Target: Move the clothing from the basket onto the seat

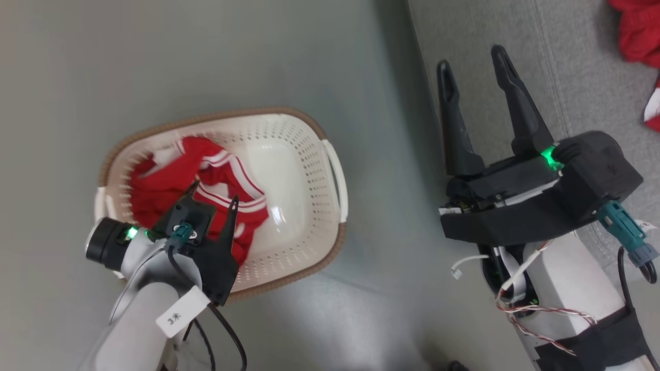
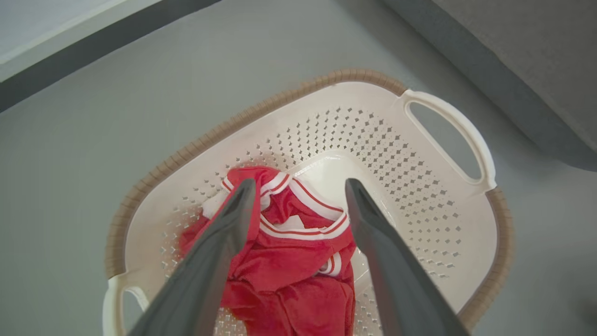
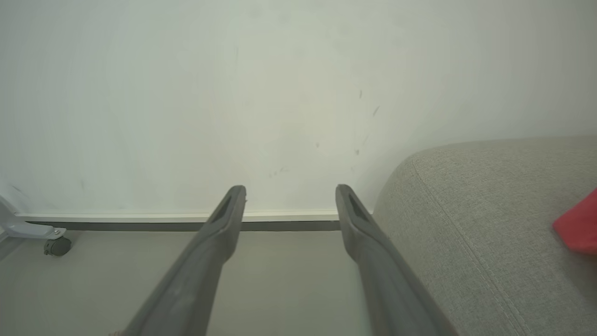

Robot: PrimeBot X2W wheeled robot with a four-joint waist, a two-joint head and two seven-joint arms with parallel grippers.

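The basket [image 1: 301,136] stands on the floor with crumpled red clothing [image 1: 165,183] in its left half. My left gripper [image 1: 213,197] hangs open just above that clothing, fingers apart with nothing between them. In the left wrist view the gripper [image 2: 299,186] straddles the striped red clothing [image 2: 289,261] inside the basket [image 2: 419,210]. My right gripper [image 1: 472,59] is open and empty at the left edge of the grey seat [image 1: 567,77]. More red clothing [image 1: 639,31] lies on the seat at the top right. The right wrist view shows the gripper [image 3: 289,191], the seat [image 3: 489,210] and red clothing [image 3: 578,228].
Grey floor [image 1: 154,62] surrounds the basket, with a gap between its right handle [image 1: 337,175] and the seat's side. A pale wall [image 3: 233,93] with a dark baseboard rises beyond. A caster wheel [image 3: 58,246] stands at the far left by the wall.
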